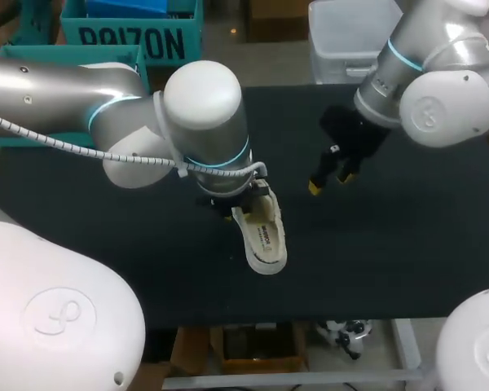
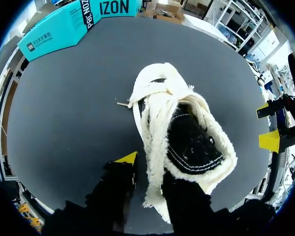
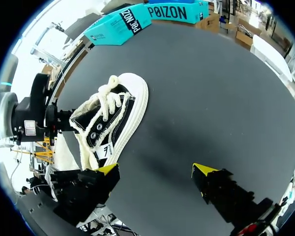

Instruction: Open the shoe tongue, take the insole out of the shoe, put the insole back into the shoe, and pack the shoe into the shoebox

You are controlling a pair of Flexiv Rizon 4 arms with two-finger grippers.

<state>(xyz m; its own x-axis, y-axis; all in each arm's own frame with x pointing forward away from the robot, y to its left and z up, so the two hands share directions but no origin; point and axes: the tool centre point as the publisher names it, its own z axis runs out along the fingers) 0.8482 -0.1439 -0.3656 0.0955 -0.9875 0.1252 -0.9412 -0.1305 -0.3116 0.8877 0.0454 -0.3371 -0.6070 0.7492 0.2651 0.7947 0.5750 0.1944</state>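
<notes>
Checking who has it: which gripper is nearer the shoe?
Left. The left gripper is closing on the shoe at its opening; the right gripper hangs open, apart, beside it.

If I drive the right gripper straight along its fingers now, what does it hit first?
The right gripper would most likely meet bare table first. The shoe sits off beside one finger, out of that line, though depth is hard to judge.

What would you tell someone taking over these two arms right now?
Left gripper: closing on the shoe, which stands upright on the table.
Right gripper: open, empty, beside the shoe.
Insole: none seen outside the shoe; cannot tell whether that step is done.
Left to do: pack the shoe into a teal box past the table's far edge.
</notes>
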